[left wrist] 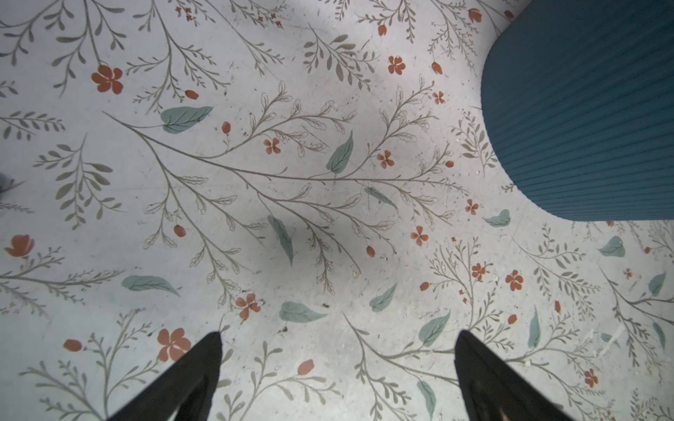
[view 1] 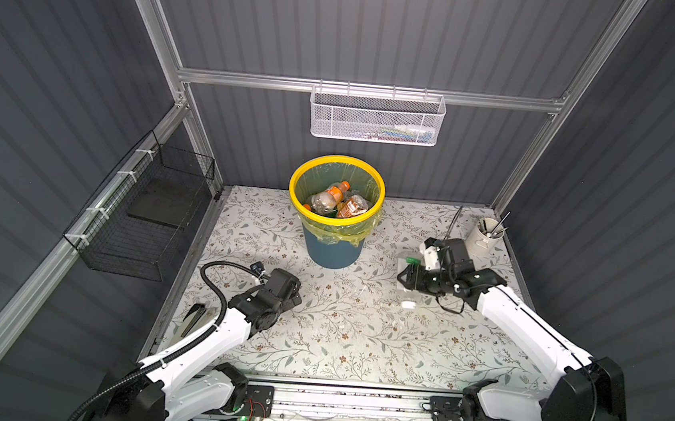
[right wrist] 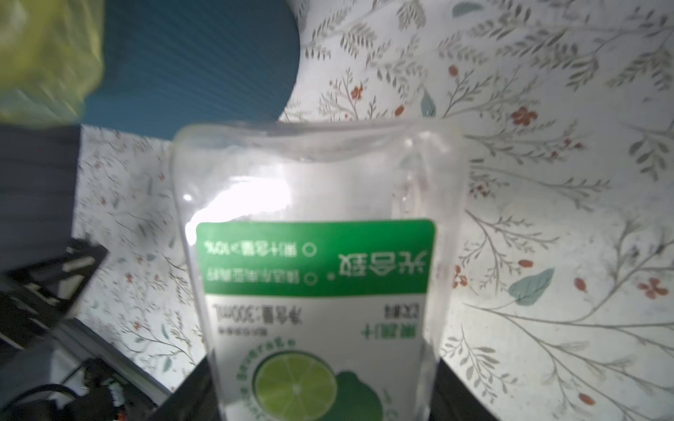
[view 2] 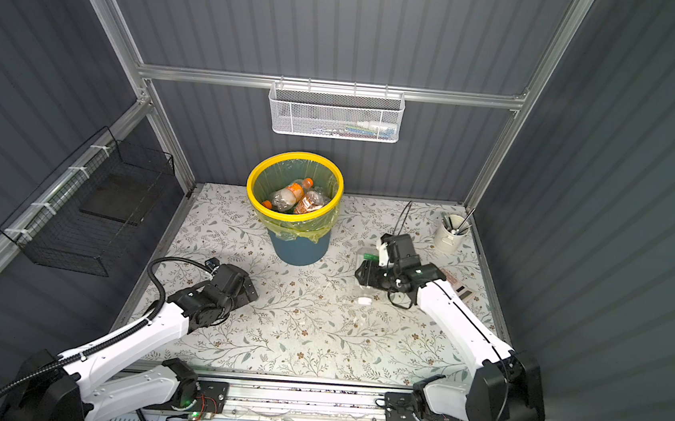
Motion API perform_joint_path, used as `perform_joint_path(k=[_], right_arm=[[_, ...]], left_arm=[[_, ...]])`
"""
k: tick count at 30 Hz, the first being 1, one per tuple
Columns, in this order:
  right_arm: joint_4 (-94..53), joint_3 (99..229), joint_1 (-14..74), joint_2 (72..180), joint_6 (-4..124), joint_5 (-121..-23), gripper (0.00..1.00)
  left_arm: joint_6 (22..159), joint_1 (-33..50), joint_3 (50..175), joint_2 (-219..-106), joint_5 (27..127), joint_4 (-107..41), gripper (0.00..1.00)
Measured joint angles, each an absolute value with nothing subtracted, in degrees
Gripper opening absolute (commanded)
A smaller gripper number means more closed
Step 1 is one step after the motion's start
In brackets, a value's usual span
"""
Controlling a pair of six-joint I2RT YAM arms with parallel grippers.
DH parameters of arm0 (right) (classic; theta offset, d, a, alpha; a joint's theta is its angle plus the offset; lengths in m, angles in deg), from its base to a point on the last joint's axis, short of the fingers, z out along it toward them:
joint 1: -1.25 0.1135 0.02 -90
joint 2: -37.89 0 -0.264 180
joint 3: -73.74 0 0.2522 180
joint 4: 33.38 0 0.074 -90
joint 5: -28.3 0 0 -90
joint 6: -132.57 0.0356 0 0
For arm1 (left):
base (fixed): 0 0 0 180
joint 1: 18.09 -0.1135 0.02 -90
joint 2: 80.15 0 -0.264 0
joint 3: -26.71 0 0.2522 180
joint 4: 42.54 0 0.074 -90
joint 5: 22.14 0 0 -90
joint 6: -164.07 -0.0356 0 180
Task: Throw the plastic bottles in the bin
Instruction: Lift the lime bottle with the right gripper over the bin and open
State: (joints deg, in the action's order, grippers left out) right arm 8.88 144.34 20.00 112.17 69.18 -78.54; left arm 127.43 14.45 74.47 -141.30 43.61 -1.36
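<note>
Looking down, both top views: my right pincer (view 1: 407,279) was clamped across the middle of a clear bottle (view 1: 410,263) on the right side of the desk (view 1: 337,336). The bottle ran front to back, with its green label toward the back and a white cap at the front end. I could not tell whether it touched the desk.
Bin: the bin (view 1: 330,252) stood at the back middle of the desk, well apart from the clear bottle. Binned bottles (view 1: 330,198) with orange caps lay inside its yellow-green liner (view 1: 337,236).
Left side: my left pincer (view 1: 293,295) hung low over the desk, front-left of the bin.
Corner: a white cup (view 1: 483,239) of utensils stood at the back right, behind my right wrist.
Left wrist view: the fingers (left wrist: 197,371) of my left pincer stood wide apart, with the flowered desk showing between them. The bin's ribbed blue wall rose close by.
Right wrist view: the clear bottle filled the gap between my right pincer's fingers (right wrist: 189,397), which flanked both its sides. Its label showed a lime slice. The picture was blurred. The bin's blue wall and liner lay beyond the bottle's base.
</note>
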Motion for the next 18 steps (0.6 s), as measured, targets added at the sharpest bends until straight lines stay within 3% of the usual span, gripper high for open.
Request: perform_joint_path(k=[6, 11, 18], right_arm=[[9.25, 152.36, 9.4, 119.04, 69.31, -85.77, 0.57], [11.89, 162.94, 9.62, 125.24, 70.78, -89.4, 0.57], [8.85, 199.9, 15.58, 139.76, 78.08, -94.56, 0.65]], left_arm=[[126.71, 14.45, 74.58, -143.68, 43.85, -1.99, 1.0], [125.93, 14.45, 74.77, -145.19, 44.33, -3.07, 1.0], [124.88, 14.45, 76.11, -149.01, 46.23, -4.62, 1.0]])
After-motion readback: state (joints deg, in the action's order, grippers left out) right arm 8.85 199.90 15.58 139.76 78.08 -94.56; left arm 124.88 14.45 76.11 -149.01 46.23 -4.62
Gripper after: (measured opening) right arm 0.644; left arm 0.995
